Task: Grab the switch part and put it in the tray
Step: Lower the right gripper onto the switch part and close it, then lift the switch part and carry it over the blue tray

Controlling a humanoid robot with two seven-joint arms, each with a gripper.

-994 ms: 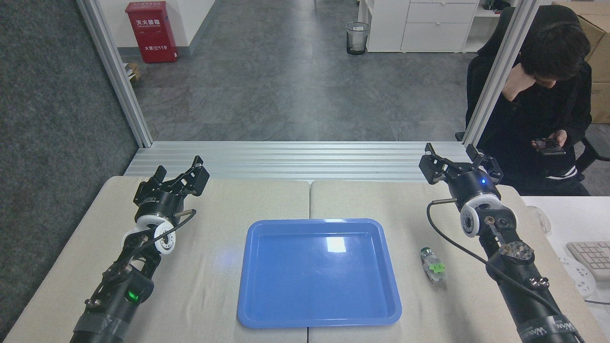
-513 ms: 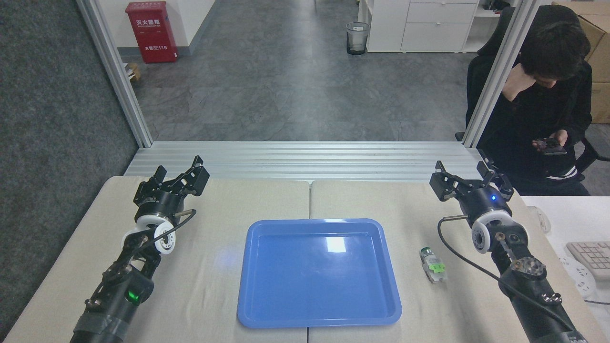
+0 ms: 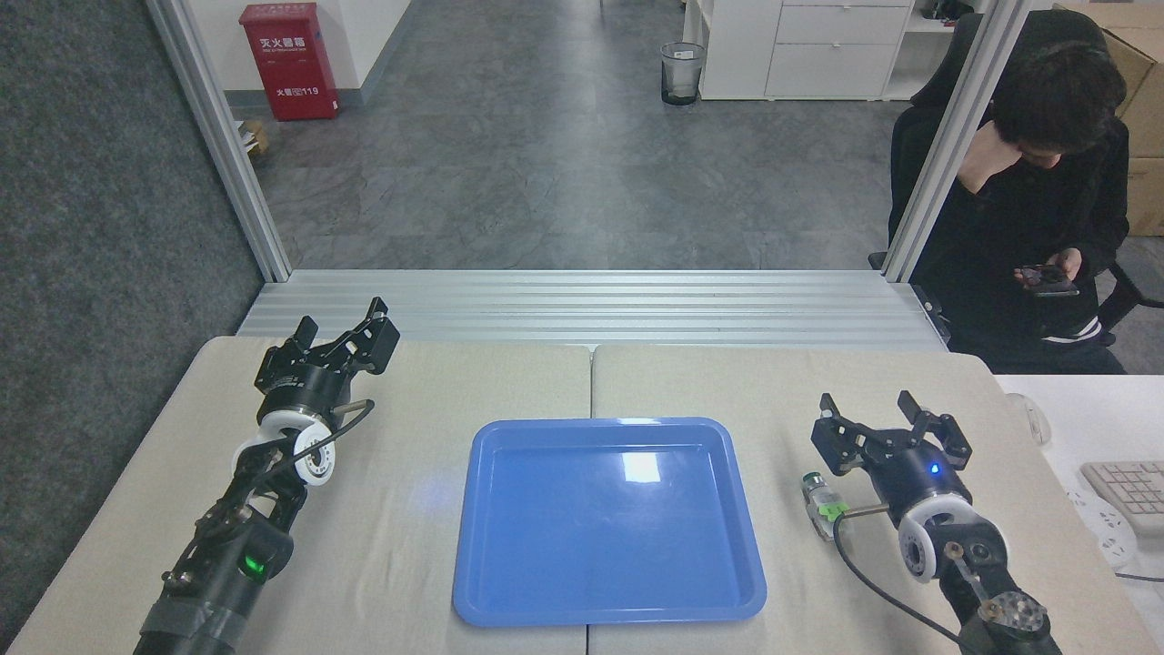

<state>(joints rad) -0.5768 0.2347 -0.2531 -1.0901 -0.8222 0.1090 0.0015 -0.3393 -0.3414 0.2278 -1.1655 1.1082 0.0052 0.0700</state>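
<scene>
The switch part (image 3: 823,502), a small translucent piece with a green block and a dark metal end, lies on the table just right of the tray (image 3: 607,520), a large shallow blue tray in the middle. My right gripper (image 3: 889,429) is open, its fingers spread, hovering just behind and to the right of the part; nothing is between them. Far off at the back left of the table, my left gripper (image 3: 344,333) is open and empty.
A person in black sits beyond the table's right back corner, looking at a phone (image 3: 1046,277). A white desk with a keyboard (image 3: 1128,491) and mouse (image 3: 1030,417) adjoins on the right. An aluminium frame post (image 3: 946,146) stands behind my right arm.
My right arm has pulled back toward me and lowered, bringing its open gripper from the table's far edge down beside the switch part. The left arm, tray and part have not moved.
</scene>
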